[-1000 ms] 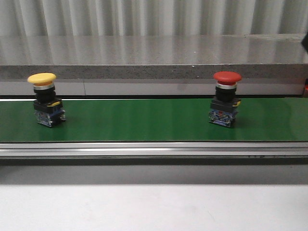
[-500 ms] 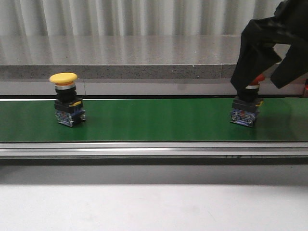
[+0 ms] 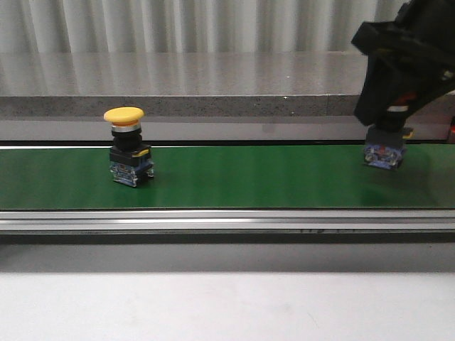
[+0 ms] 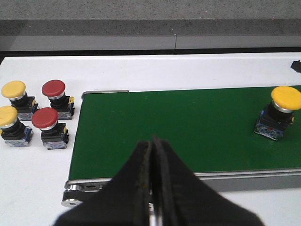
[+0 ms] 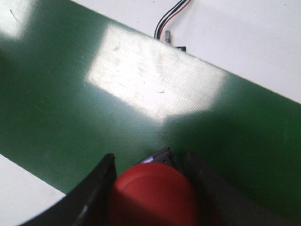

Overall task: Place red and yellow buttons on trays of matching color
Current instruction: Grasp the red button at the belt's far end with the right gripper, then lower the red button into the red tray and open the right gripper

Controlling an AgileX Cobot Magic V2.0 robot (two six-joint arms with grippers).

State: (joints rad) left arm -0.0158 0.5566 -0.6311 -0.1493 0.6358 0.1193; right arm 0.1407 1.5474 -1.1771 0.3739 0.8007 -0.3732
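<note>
The right gripper pinches the red button just above the green belt; the yellow button waits on it, no trays in sight.

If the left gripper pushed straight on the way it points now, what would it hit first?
Probably the green conveyor belt: the closed left gripper aims at bare belt, well apart from the yellow mushroom-head button. Depth is uncertain.

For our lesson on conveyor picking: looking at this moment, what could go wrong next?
1. The right gripper grips the red button only by its domed cap, so it might slip or tilt.
2. The yellow button rides the green belt unattended while the left gripper is shut; it may be missed.
</note>
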